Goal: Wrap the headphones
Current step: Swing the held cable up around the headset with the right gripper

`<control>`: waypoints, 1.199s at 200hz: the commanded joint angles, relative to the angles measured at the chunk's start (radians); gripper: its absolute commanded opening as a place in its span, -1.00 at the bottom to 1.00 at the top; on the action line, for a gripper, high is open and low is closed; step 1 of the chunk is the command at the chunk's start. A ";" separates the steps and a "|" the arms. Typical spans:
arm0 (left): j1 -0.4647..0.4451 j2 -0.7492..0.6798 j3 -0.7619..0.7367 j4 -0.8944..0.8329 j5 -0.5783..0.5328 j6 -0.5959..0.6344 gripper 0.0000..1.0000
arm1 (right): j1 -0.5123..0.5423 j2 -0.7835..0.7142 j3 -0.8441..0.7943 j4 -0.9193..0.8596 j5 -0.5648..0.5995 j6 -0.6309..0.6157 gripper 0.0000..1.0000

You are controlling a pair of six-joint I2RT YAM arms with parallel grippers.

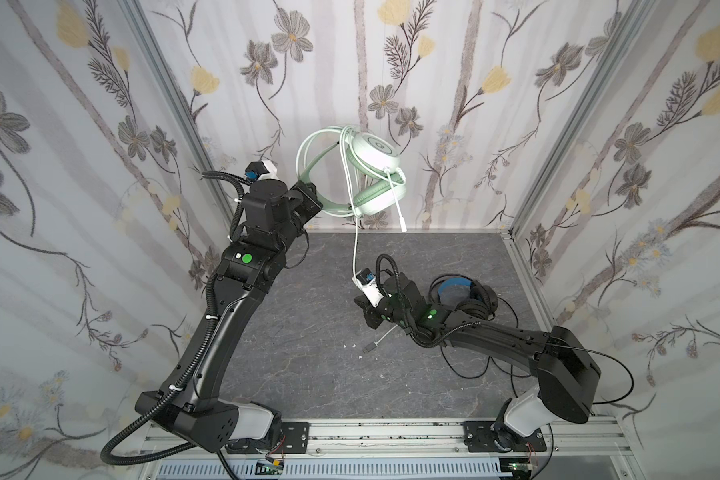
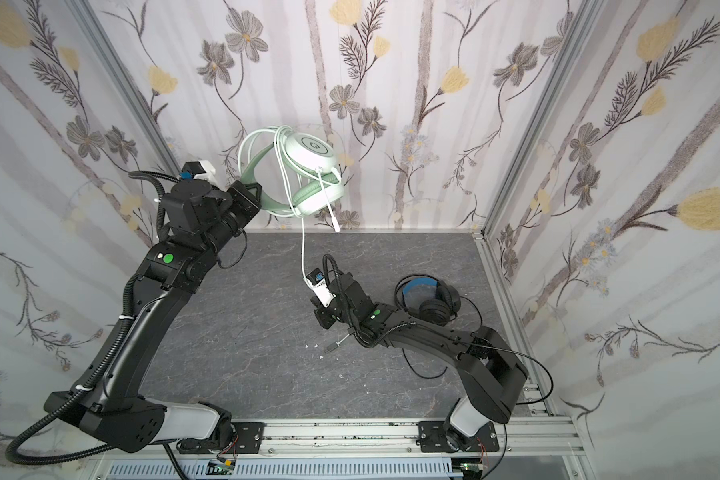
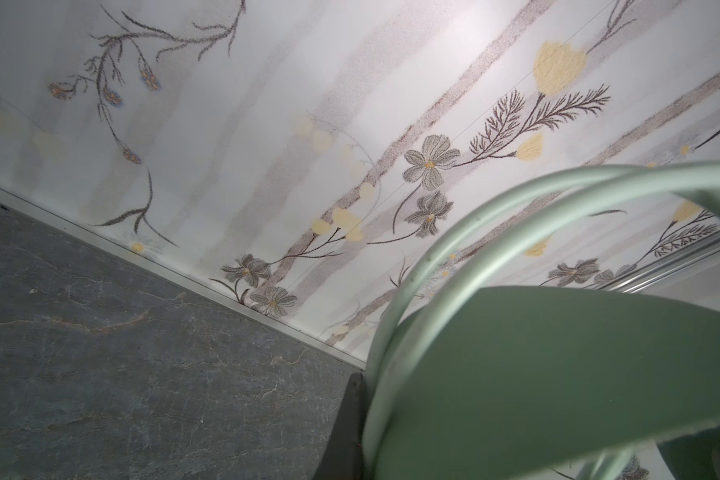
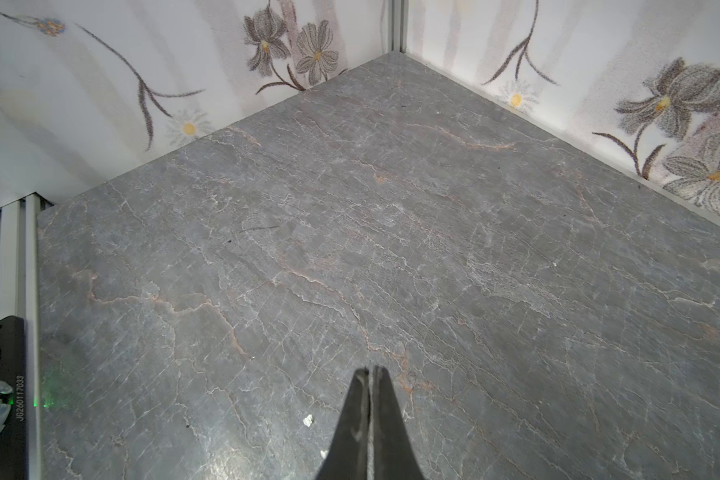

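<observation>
Holds mint headset (image 1: pixel 366 174) aloft near back wall, left gripper (image 1: pixel 314 198) clamped on its headband, some cord (image 1: pixel 354 253) already looped. Pinches, apparently, the trailing cord in closed right gripper (image 1: pixel 360 305). Leaves black headset (image 2: pixel 433 311) on table (image 1: pixel 308 316), unwrapped.

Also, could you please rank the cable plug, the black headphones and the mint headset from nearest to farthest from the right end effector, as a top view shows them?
From the right end effector, in a top view:
1. Cable plug: on the table, just toward the front rail.
2. Black headphones: on the table, to the right.
3. Mint headset: raised, at the back.
</observation>
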 commanded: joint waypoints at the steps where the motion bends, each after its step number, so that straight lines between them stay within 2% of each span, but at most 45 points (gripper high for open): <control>1: -0.001 0.003 0.010 0.037 -0.101 0.008 -1.00 | 0.024 -0.024 0.008 -0.046 -0.009 -0.025 -1.00; 62: 0.000 0.064 0.038 -0.053 -0.276 0.119 -1.00 | 0.092 -0.063 0.057 -0.104 -0.017 -0.049 -1.00; 126: -0.002 0.120 0.029 -0.085 -0.371 0.277 -1.00 | 0.143 -0.129 0.125 -0.143 -0.003 -0.087 -1.00; 180: -0.029 0.114 -0.030 -0.103 -0.454 0.397 -1.00 | 0.151 -0.161 0.247 -0.246 0.063 -0.193 -1.00; 240: -0.102 0.067 -0.111 -0.109 -0.553 0.562 -1.00 | 0.132 -0.108 0.416 -0.412 0.220 -0.340 -1.00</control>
